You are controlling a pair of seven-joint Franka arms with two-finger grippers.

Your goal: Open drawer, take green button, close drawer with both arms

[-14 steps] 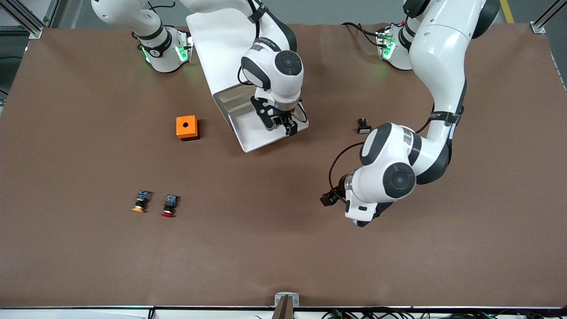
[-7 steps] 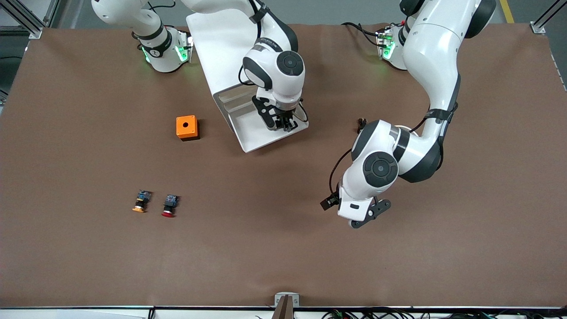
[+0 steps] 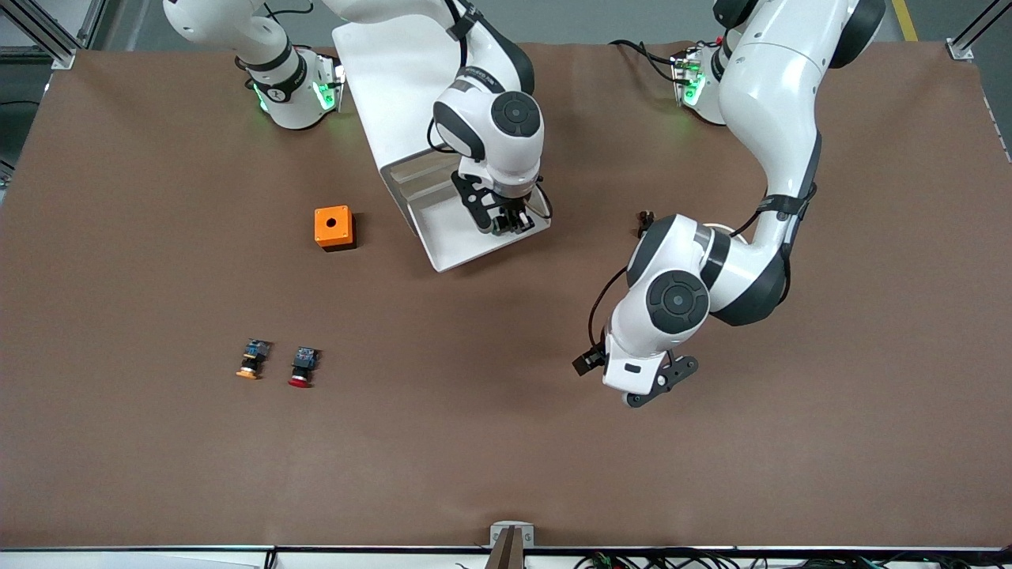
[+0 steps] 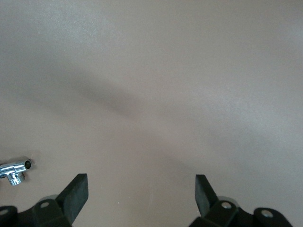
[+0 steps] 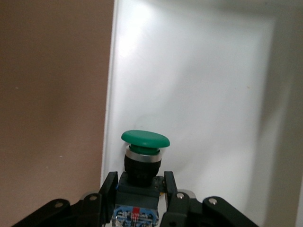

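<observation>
The big white cabinet [image 3: 387, 71] lies between the arms' bases with its lowest drawer [image 3: 455, 241] pulled out toward the front camera. My right gripper [image 3: 506, 224] is in the open drawer, at the corner toward the left arm's end. It is shut on the green-capped button [image 5: 144, 138]; in the right wrist view its fingers [image 5: 108, 185] clamp the black body, and the bluish rear end sits between them. My left gripper [image 3: 668, 381] is open and empty over bare table. In the left wrist view [image 4: 142, 194] nothing is between its fingers.
An orange box [image 3: 334, 227] with a round hole stands beside the drawer toward the right arm's end. An orange-capped button [image 3: 252, 359] and a red-capped button [image 3: 301, 367] lie nearer the front camera. A small black part [image 3: 646, 220] peeks out by the left arm's elbow.
My right gripper's fingers have closed on the green button in the drawer. My left arm's wrist turned and shifted toward the cabinet a second ago, then held still.
</observation>
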